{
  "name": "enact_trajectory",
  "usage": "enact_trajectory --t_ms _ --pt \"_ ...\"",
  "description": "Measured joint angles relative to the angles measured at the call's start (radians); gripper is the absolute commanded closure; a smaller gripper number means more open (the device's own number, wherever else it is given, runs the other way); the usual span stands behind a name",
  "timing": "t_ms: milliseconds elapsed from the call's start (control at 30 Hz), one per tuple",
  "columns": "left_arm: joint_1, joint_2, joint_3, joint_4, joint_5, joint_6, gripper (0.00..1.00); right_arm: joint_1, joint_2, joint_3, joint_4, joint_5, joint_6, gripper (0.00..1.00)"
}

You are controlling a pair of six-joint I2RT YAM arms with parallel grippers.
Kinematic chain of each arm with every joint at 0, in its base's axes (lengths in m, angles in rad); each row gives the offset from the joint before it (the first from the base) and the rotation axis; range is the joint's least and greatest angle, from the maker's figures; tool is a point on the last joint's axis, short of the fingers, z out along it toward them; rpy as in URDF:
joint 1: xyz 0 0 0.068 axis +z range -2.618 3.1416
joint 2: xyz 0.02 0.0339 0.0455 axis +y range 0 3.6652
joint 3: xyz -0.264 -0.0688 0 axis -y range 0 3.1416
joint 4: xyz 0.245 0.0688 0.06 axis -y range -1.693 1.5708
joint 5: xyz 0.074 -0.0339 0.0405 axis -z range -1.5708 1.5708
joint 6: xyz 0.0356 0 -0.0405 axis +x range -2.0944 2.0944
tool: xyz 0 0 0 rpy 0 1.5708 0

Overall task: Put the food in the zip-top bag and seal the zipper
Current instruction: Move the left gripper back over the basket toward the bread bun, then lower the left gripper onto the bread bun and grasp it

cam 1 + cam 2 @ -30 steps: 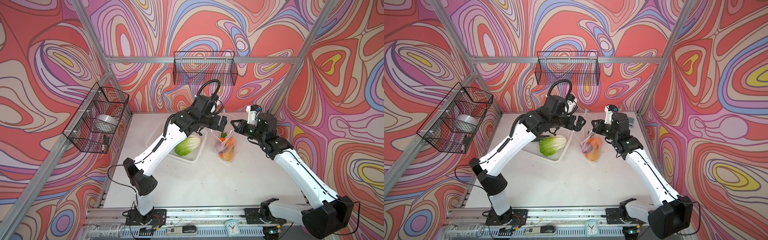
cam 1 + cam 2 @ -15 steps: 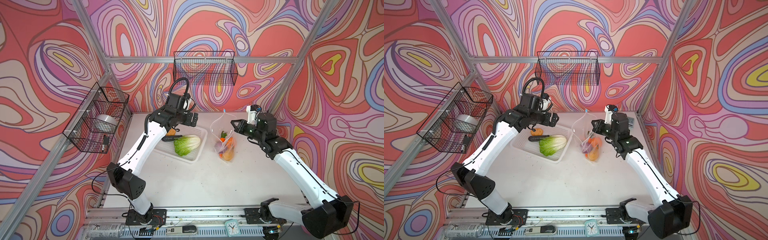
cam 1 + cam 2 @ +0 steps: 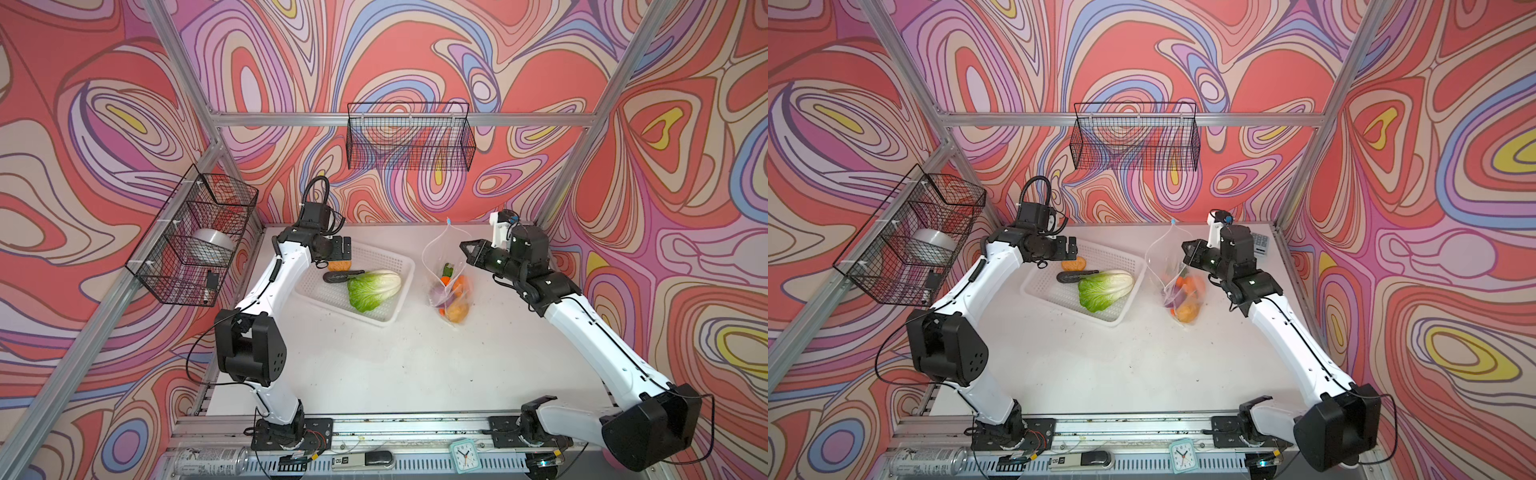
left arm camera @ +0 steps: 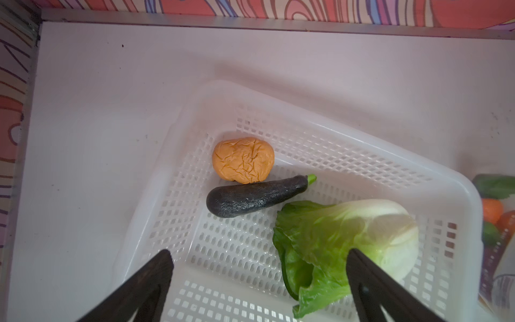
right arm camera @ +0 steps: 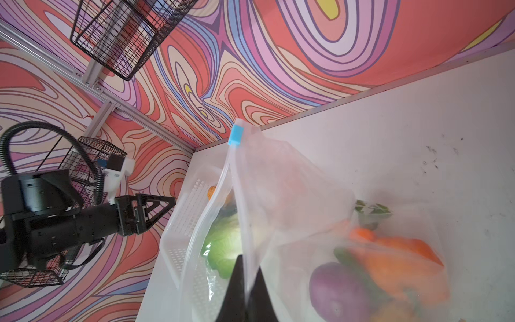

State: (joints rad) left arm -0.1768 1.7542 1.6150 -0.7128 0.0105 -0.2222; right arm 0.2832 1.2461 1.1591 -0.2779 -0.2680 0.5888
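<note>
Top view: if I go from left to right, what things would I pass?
First the black wire basket on the wall → orange wrinkly vegetable → napa cabbage → zip-top bag. The eggplant overlaps its neighbours, so it is left out.

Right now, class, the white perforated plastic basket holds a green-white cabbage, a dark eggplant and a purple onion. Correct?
Wrong on the onion. The white perforated plastic basket holds the green-white cabbage, the dark eggplant and a wrinkled orange vegetable, as the left wrist view shows.

Left pincer spread wide and empty; right pincer pressed tight together.
</note>
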Motion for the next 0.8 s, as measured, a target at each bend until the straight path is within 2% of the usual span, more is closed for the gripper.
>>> enact_trajectory --t_ms 167,400,800 --pt "0.000 0.129 0.024 0.037 -0.031 -0.045 0.00 0.000 0.000 0.000 -0.001 0.004 0.000 1.00" --pt "0.000 0.299 0.138 0.044 -0.102 -0.058 0.00 0.000 0.000 0.002 -0.010 0.015 0.000 1.00" --pt "0.002 0.431 0.196 0.049 -0.114 -0.060 0.00 0.000 0.014 0.016 -0.026 0.018 0.000 1.00"
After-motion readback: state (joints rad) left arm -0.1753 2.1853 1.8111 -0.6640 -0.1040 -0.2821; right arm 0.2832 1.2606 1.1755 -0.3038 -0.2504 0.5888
